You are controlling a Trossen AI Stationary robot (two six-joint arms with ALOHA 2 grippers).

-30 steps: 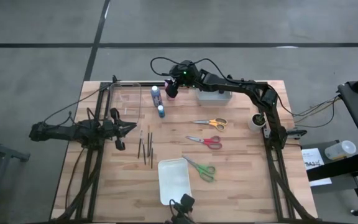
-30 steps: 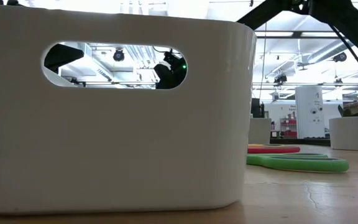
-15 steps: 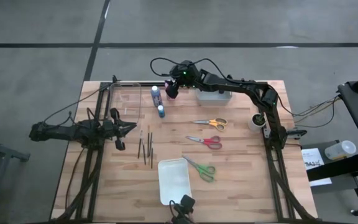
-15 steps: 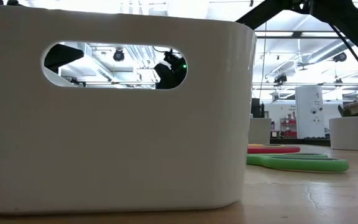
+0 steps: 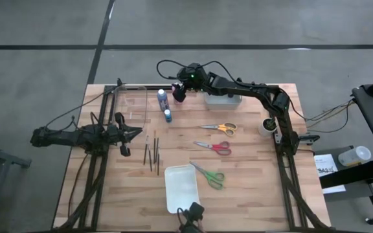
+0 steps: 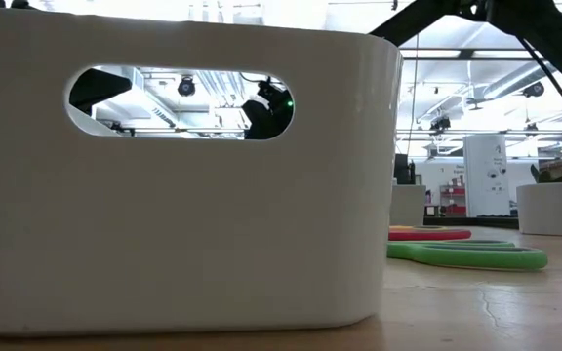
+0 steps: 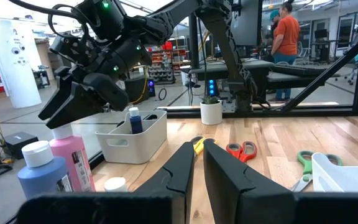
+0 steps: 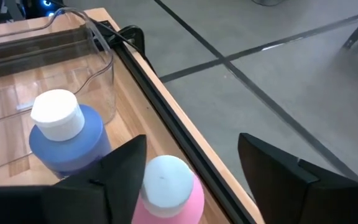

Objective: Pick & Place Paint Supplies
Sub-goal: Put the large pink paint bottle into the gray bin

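My right claw (image 8: 188,168) stands wide around the tall pink white-capped bottle (image 8: 166,190), beside the blue bottle (image 8: 64,134); left claw (image 7: 197,163) nearly closed, empty.

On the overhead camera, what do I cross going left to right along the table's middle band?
Left tool → dark brushes → red scissors → white cup by the right arm's base.
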